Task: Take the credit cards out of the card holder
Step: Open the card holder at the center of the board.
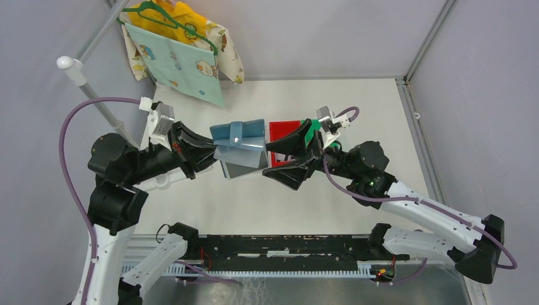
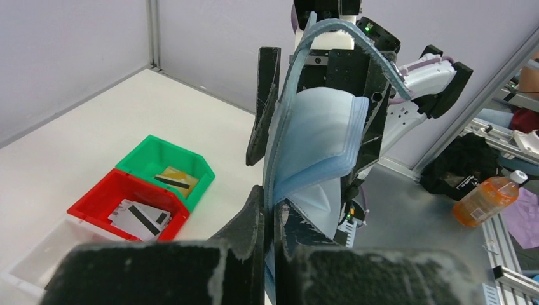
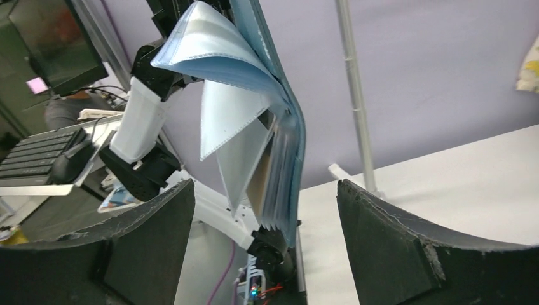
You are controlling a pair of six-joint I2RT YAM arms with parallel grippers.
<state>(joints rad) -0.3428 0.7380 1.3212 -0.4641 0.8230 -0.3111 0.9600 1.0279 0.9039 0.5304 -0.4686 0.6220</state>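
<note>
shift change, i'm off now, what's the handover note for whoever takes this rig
Left pincer shut on the card holder, held in the air.
Right pincer open at its clear sleeves, holding nothing.
Done: striped cards in the red bin, a gold card in the green bin.
Left: whether cards remain in the sleeves cannot be told; check them.

We look down from above and behind the arm bases (image 1: 175, 232) onto the whole table (image 1: 375, 121). At the left wrist we sit close behind the left gripper (image 2: 270, 206), facing the right arm (image 2: 419, 70); at the right wrist, behind the right gripper (image 3: 266, 184), we face back toward the left arm (image 3: 143, 121). All three views share the card holder (image 1: 237, 132) between them.
</note>
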